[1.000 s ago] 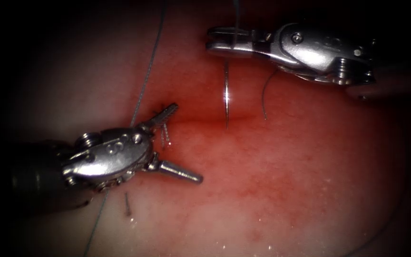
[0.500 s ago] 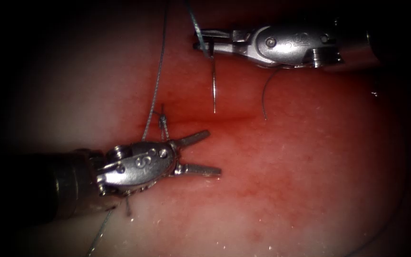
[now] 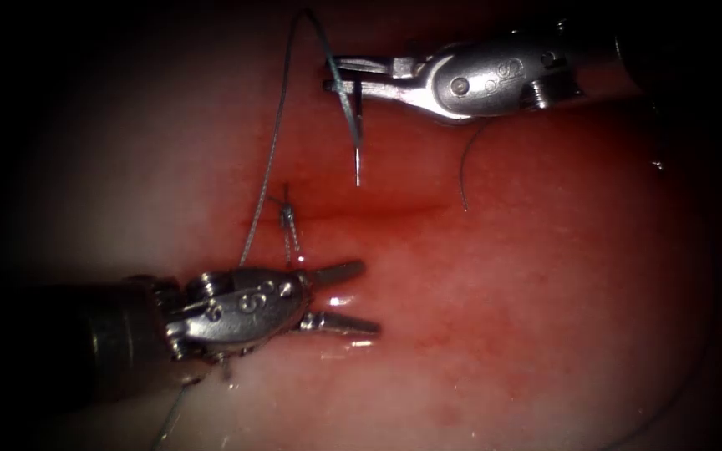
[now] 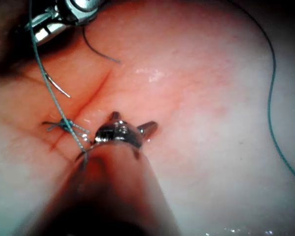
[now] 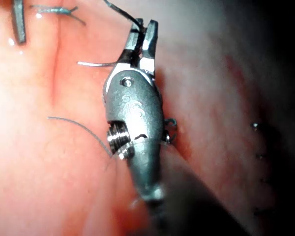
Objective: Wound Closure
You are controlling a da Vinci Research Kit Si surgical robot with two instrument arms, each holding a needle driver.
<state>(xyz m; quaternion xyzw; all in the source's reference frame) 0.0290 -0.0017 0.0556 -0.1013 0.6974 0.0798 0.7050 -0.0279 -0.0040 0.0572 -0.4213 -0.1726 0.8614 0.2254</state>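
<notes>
My right tool (image 3: 330,73) has its jaws shut on the curved needle (image 3: 353,138), gripping it near the middle of its curve. The needle hangs free above the tissue (image 3: 511,276), with its tip pointing down at the cut (image 3: 386,208). The right wrist view shows the same grip (image 5: 142,37) on the needle (image 5: 96,63). Thread (image 3: 267,171) runs from the needle's tail down the left, past a tied knot (image 3: 287,215) at the cut's left end. My left tool (image 3: 354,297) lies low on the tissue just below the knot, jaws open and holding nothing; its jaws (image 4: 130,125) also appear in the left wrist view.
A short loose piece of thread (image 3: 464,167) lies on the tissue under the right tool. Red fluid stains the tissue around the cut. More thread (image 4: 273,98) curves over the pale tissue far from the cut.
The right tool has carried the needle to the left and a little up. The left tool has turned to point right, dropped slightly, and its jaws have narrowed but stay open.
</notes>
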